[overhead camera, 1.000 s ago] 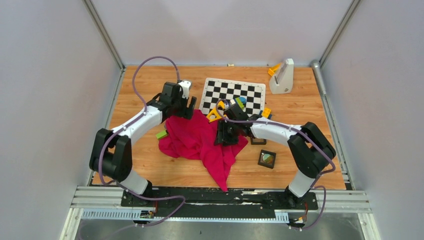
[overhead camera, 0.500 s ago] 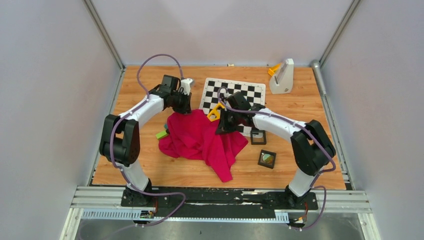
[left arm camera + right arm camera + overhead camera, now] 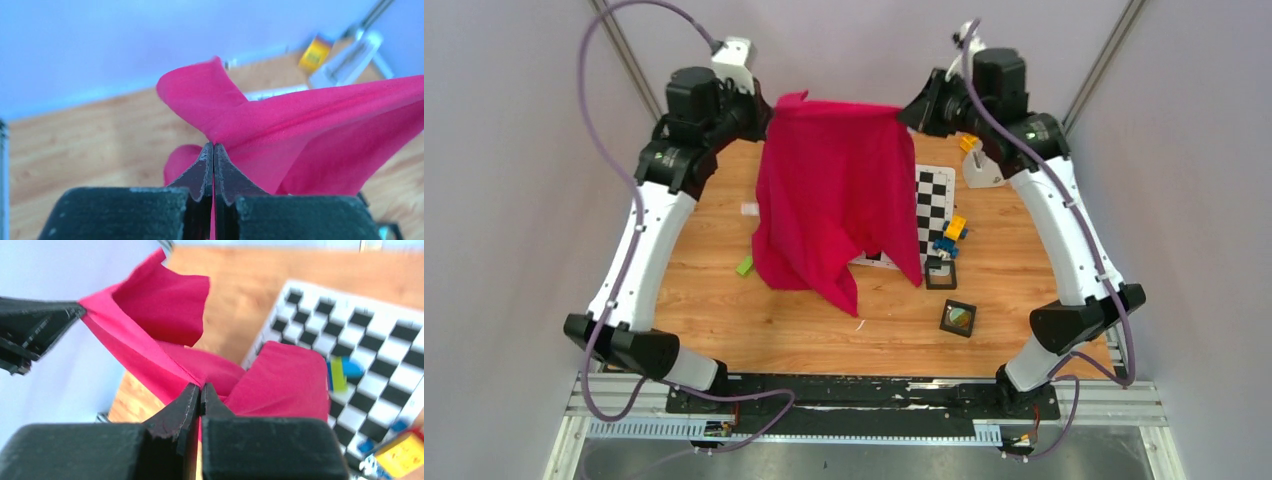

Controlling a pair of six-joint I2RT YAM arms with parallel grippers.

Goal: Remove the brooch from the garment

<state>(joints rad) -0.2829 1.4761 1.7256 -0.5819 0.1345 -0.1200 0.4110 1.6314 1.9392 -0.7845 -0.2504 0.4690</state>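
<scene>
The garment (image 3: 834,180), a large magenta-pink cloth, hangs spread above the table, stretched between both raised arms. My left gripper (image 3: 769,112) is shut on its upper left corner. In the left wrist view the jaws (image 3: 213,147) meet on a fold of the garment (image 3: 310,125). My right gripper (image 3: 902,112) is shut on the upper right corner. The right wrist view shows its jaws (image 3: 200,387) pressed on the garment (image 3: 165,305). The cloth's lower edge dangles just over the wood. The brooch is not visible on any face of the cloth that I see.
A chequered board (image 3: 934,195) lies partly behind the cloth, with coloured toy blocks (image 3: 951,235) beside it. Two black square frames (image 3: 940,273) (image 3: 958,318) lie to the right, a green block (image 3: 744,266) to the left. A white stand (image 3: 989,150) is at the back right.
Both grippers closed on the garment where it lay crumpled on the table. Both arms then rose high and apart, lifting the cloth and spreading it out.
</scene>
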